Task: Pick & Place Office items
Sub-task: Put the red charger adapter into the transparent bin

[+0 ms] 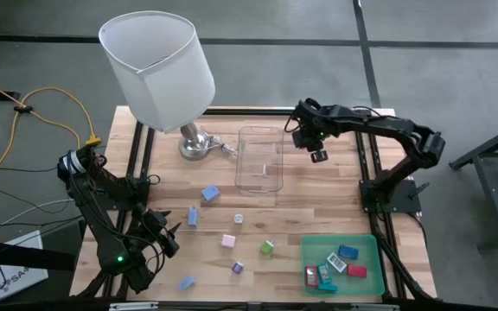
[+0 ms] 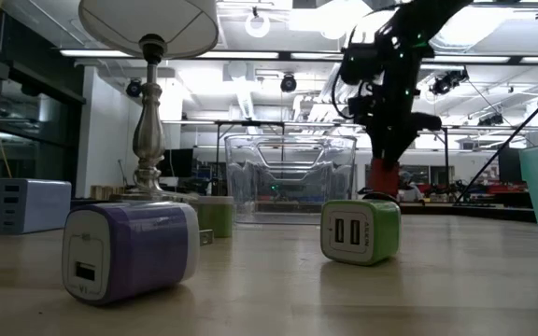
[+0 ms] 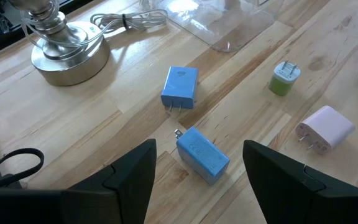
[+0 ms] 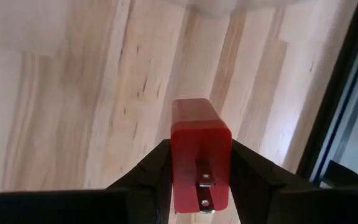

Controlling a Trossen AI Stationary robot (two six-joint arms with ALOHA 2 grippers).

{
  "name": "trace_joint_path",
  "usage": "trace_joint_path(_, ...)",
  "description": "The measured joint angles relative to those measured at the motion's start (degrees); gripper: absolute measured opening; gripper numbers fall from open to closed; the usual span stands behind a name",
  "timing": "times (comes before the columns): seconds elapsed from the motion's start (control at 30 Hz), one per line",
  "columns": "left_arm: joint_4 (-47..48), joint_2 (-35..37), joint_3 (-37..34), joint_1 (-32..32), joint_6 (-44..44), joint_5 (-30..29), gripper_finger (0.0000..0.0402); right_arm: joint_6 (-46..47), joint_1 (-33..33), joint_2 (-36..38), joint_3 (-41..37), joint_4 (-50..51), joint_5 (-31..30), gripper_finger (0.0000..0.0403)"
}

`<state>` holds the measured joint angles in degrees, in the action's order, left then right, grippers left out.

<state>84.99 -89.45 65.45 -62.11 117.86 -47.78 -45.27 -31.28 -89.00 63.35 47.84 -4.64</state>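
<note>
The office items are small plug chargers. My right gripper (image 1: 318,155) hangs beside the clear box (image 1: 260,160), on its right, shut on a red charger (image 4: 197,143). My left gripper (image 3: 197,186) is open at the table's near left, above two blue chargers (image 3: 202,155) (image 3: 180,87) that lie on the wood. A pink charger (image 1: 228,241), a green one (image 1: 267,248), a purple one (image 1: 238,268) and a light blue one (image 1: 186,282) are scattered across the near half. Several more lie in the green tray (image 1: 372,246). My right gripper pinches the red charger by two opposite sides (image 4: 176,165) between its two fingers, at the end that bears the metal prongs (image 4: 205,183). The fingers point steeply down. The charger juts out past the fingertips (image 4: 154,171), and its lower end (image 2: 384,182) hangs clear of the wood.
A table lamp with a white shade (image 1: 158,65) stands at the far left on a metal base (image 1: 195,145), its cord coiled beside it. The clear box sits at the far centre. Black frame rails (image 1: 370,173) run along the table's sides.
</note>
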Motion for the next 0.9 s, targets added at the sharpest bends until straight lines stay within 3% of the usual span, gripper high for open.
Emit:
trace_joint_path(0.37,0.0,0.0,0.0,0.0,0.0,0.0,0.0232,8.5,9.7,2.5,0.4,-0.5,-9.0,0.0117)
trace_joint_path(0.5,0.0,0.0,0.0,0.0,0.0,0.0,0.0232,11.7,12.2,2.5,3.3,1.2,-9.8,0.0116)
trace_joint_path(0.9,0.0,0.0,0.0,0.0,0.0,0.0,0.0232,14.3,15.5,0.9,13.5,4.2,-2.1,0.0118)
